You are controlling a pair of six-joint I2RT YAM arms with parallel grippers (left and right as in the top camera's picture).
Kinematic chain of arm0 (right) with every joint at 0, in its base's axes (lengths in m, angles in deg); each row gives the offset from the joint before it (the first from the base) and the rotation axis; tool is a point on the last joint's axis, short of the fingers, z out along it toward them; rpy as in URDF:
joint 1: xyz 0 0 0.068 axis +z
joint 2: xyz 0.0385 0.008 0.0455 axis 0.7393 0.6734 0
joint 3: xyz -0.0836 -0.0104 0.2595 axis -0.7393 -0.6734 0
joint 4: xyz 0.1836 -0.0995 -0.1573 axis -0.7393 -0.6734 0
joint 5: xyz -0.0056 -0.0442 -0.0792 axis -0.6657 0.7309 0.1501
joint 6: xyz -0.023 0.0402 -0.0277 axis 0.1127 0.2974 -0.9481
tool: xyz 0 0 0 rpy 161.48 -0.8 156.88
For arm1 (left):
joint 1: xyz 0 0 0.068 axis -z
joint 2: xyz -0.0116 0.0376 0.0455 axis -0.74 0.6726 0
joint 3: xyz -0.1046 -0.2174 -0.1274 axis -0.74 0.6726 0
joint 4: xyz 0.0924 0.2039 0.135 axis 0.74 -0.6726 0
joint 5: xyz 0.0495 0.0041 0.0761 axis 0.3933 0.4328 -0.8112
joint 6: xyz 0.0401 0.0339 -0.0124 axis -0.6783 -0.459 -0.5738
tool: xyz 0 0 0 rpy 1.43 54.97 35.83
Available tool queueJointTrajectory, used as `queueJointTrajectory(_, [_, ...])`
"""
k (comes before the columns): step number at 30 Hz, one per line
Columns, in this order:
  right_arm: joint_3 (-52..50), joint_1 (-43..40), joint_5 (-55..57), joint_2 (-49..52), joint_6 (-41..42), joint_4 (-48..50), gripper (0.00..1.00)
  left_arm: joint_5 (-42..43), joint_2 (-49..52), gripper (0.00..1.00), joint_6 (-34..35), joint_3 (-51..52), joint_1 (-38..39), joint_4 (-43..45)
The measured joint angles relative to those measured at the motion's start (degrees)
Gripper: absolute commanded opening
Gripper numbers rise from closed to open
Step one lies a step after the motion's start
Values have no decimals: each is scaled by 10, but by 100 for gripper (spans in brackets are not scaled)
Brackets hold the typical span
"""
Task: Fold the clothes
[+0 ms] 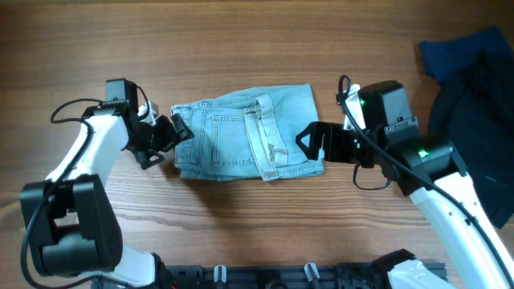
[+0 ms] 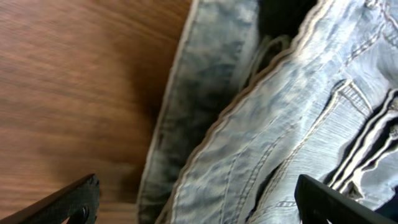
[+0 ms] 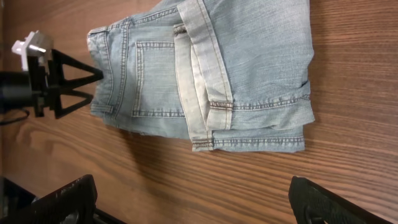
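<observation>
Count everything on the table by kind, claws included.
Light blue faded denim shorts, folded: 1
Dark navy fabric pile at the table's edge: 1
Black two-finger claws: 2, the left claw and the right claw, both open and empty
Total: 4

text overall: I can't read anything in any of the three views
denim shorts point(image 1: 233, 132): no tag, patch or print I can make out, just seams and pocket stitching
dark fabric pile point(image 1: 474, 72): no lettering visible to me
left arm point(image 1: 88, 136): plain white and black housing, no marking I can read
right arm point(image 1: 389, 108): small green lights lit on the housing, no legible label next to them
table point(image 1: 241, 48): wood grain only, no stickers or numbers I can see
</observation>
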Motion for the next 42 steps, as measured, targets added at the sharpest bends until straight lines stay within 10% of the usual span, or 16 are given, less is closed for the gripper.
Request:
queueJointTrajectory(31, [0,0,0,0,0,-13,99,92,18,99,-9,59,7,121])
queueJointTrajectory(42, [0,0,4,0,0,-19,100,101,48,28,11,60,35,152])
